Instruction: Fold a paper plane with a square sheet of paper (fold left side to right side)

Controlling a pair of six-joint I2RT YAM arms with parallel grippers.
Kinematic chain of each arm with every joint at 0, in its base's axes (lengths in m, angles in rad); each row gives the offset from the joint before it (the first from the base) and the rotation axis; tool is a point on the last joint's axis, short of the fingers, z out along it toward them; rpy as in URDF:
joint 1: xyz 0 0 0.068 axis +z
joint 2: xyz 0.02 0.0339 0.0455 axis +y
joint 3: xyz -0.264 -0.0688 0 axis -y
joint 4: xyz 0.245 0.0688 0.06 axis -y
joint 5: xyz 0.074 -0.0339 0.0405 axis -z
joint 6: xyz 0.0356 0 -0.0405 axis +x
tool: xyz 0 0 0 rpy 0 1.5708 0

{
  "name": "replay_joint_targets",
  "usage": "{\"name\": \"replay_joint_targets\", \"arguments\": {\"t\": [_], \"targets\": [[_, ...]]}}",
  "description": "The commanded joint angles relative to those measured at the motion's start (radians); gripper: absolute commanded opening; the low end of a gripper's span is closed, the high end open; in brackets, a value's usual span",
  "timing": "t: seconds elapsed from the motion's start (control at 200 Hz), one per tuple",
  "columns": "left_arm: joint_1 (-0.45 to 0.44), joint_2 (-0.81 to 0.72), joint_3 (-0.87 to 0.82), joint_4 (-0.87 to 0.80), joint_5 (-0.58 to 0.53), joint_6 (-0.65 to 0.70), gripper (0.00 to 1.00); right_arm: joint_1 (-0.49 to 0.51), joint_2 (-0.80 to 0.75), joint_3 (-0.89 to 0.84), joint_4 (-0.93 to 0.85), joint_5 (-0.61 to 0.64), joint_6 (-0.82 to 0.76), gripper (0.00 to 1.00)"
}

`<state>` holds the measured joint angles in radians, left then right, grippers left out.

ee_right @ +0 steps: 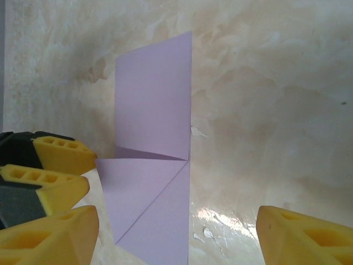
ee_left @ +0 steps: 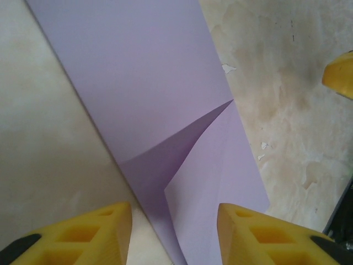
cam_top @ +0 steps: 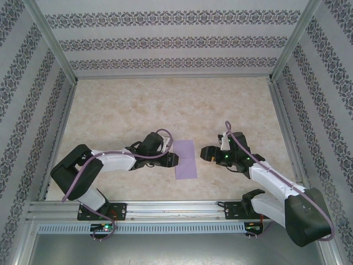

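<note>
The lavender sheet of paper [cam_top: 185, 150] lies on the marbled table [cam_top: 127, 110], folded into a narrow upright rectangle between the two arms. One corner is turned in as a triangular flap [ee_right: 138, 185] that stands slightly off the layer below and casts a shadow [ee_left: 165, 149]. My left gripper [cam_top: 173, 160] is low at the paper's left edge. Its yellow fingers [ee_left: 107, 232] are open astride the flap's near edge, touching nothing. My right gripper [cam_top: 204, 153] hovers just right of the paper [ee_right: 154, 94], open wide and empty over bare table.
Patterned walls and aluminium posts [cam_top: 60, 61] box in the table on three sides. A metal rail [cam_top: 165, 210] carrying both arm bases runs along the near edge. The left gripper's fingers [ee_right: 55, 165] appear at the left of the right wrist view.
</note>
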<state>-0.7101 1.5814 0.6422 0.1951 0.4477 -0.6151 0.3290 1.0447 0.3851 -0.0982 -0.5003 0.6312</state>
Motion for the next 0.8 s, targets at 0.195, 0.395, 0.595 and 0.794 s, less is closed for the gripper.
{"name": "replay_joint_targets", "arguments": {"t": [0.195,0.395,0.595,0.794], "targets": [[0.010,0.083,0.032,0.181,0.073,-0.036,0.15,-0.001,0.009,-0.029,0.027,-0.083,0.009,0.72],[0.011,0.000,-0.044,0.253,-0.001,-0.053,0.01,0.003,0.048,-0.067,0.166,-0.173,0.054,0.71],[0.011,-0.067,-0.100,0.310,-0.038,-0.084,0.00,0.047,0.113,-0.049,0.295,-0.182,0.097,0.70],[0.011,-0.090,-0.109,0.307,-0.045,-0.084,0.00,0.108,0.233,-0.010,0.440,-0.134,0.136,0.69]]}}
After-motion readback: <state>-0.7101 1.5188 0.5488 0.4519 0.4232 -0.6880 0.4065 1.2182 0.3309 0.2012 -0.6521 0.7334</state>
